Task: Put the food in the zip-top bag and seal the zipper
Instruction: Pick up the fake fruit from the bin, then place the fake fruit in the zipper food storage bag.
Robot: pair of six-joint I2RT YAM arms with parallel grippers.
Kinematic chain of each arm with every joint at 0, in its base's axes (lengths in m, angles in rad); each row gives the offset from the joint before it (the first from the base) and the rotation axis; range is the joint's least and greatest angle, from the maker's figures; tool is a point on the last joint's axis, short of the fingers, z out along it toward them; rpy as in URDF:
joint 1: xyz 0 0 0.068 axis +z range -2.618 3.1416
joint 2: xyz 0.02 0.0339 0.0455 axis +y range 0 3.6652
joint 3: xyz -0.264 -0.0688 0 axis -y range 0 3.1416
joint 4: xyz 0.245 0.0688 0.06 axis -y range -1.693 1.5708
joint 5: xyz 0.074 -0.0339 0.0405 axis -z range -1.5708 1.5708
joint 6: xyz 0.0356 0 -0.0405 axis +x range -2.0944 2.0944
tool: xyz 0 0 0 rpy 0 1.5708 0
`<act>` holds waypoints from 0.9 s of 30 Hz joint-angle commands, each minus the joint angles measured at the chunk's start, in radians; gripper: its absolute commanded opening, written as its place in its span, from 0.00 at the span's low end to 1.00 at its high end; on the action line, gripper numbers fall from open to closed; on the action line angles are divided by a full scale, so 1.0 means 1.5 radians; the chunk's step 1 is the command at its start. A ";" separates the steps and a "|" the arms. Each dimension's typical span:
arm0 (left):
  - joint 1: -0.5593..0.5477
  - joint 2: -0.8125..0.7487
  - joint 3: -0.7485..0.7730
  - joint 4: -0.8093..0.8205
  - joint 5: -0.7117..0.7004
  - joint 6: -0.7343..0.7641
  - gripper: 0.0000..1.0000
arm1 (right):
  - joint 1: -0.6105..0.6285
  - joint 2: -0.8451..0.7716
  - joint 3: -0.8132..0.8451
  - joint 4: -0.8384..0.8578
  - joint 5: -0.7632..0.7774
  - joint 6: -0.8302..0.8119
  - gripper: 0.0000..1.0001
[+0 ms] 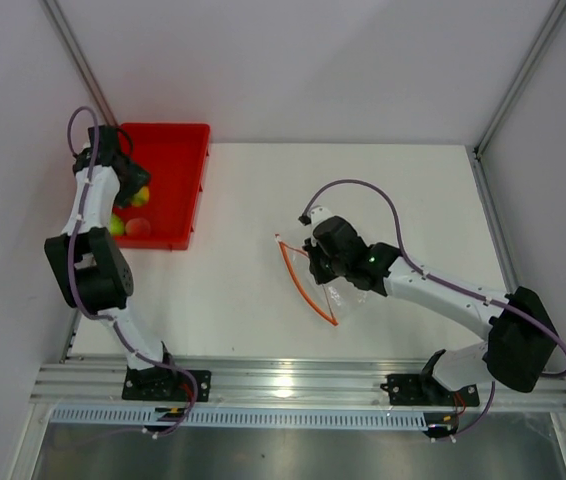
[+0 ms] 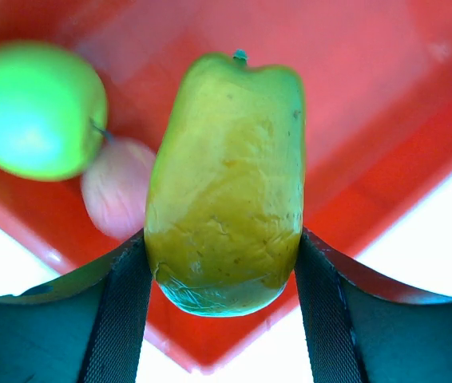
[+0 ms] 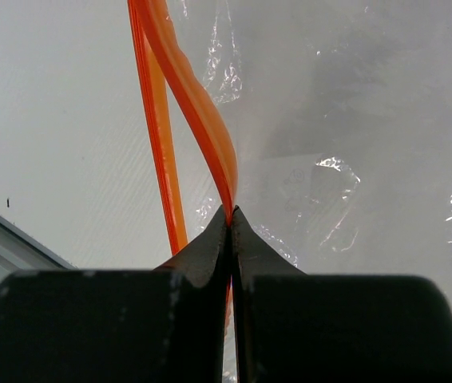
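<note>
Half-hidden pinkish fruit behind yellow fruit

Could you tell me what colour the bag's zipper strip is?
Orange-red zipper, clearest in right wrist view.

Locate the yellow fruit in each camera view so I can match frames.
Top external: yellow fruit upper left, at the red tray.
Left wrist: yellow fruit centre frame, clamped in the left gripper.
Right wrist: not in it; right gripper pinches the zipper.
Shared landmark: red tray, in top external and left wrist.
</note>
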 commanded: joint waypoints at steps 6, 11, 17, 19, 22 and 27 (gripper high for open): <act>-0.115 -0.298 -0.240 0.160 0.101 -0.007 0.01 | 0.004 -0.036 0.049 -0.041 0.028 0.000 0.00; -0.223 -0.493 -0.423 0.282 0.224 -0.010 0.01 | 0.004 -0.043 0.057 -0.051 0.013 0.008 0.00; -0.378 -0.606 -0.553 0.393 0.322 -0.029 0.01 | 0.010 -0.043 0.063 -0.060 0.005 0.022 0.00; -0.429 -0.631 -0.583 0.422 0.331 -0.038 0.01 | 0.012 -0.045 0.062 -0.058 -0.002 0.029 0.00; -0.484 -0.651 -0.647 0.518 0.371 -0.068 0.01 | 0.013 -0.042 0.063 -0.055 -0.013 0.041 0.00; -0.538 -0.650 -0.759 0.736 0.410 -0.096 0.01 | 0.010 -0.042 0.089 -0.066 -0.047 0.061 0.00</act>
